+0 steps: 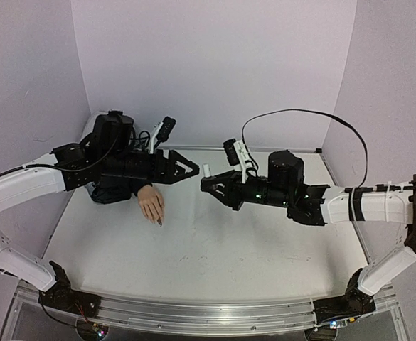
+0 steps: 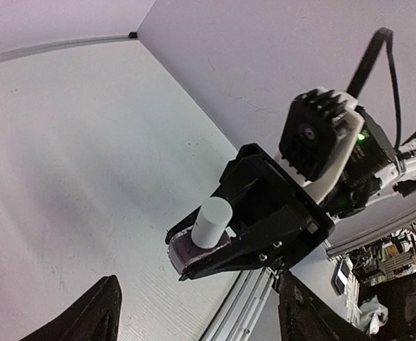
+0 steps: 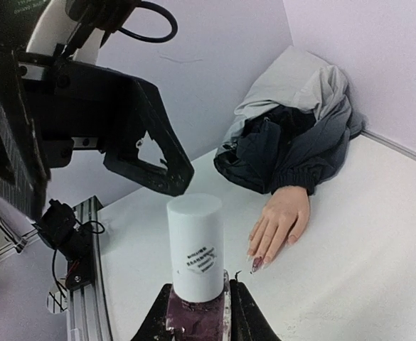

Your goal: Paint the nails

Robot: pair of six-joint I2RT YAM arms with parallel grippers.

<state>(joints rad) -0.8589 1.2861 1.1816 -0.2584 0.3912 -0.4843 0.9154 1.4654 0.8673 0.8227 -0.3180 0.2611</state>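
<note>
The peach mannequin hand [image 1: 151,204] lies palm down at the back left, its wrist in a black sleeve [image 1: 110,192]. In the right wrist view the hand [image 3: 284,219] shows one nail [image 3: 256,265] painted dark purple; the other nails look bare. My right gripper [image 1: 209,182] is shut on a purple nail-polish bottle [image 3: 193,320] with its white cap [image 3: 195,245] on, held above the table right of the hand. My left gripper [image 1: 185,169] is open and empty, its tips facing the cap [image 2: 211,222] a short way off. The left fingers [image 3: 154,149] hang just left of the bottle.
A grey and black garment [image 3: 293,128] is bunched in the back left corner behind the hand. Lilac walls close the back and both sides. An aluminium rail [image 1: 193,312] runs along the near edge. A black cable [image 1: 300,114] arcs over the right arm.
</note>
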